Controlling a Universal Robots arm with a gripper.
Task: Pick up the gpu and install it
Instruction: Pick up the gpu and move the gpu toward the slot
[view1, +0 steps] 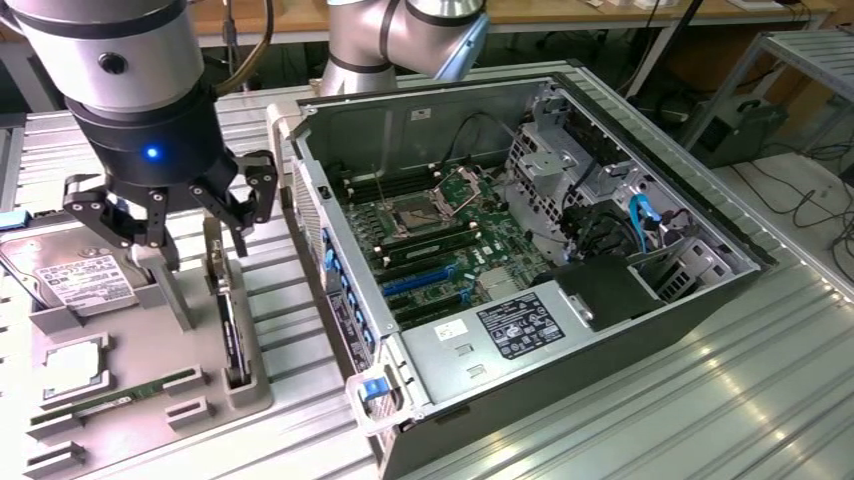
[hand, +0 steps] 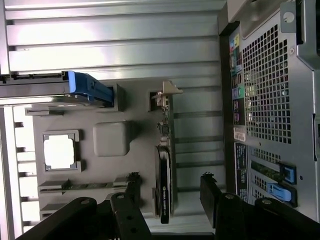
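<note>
Beside the open PC case (view1: 441, 120), on its rear-panel side, the gpu (view1: 230, 335) stands on edge in a slot of the grey holder tray (view1: 160, 345). I'd guess it's parked upright to leave both flat faces free for a side pinch. The gripper (view1: 198, 243) hangs straight down over the card, wrist vertical above the tray. Its jaws are spread wide and straddle the card, with a gap on each side and nothing held.

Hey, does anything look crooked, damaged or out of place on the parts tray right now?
Nothing stands out. The gpu stands on edge in its slot on the tray, with the open claw above it.
</note>
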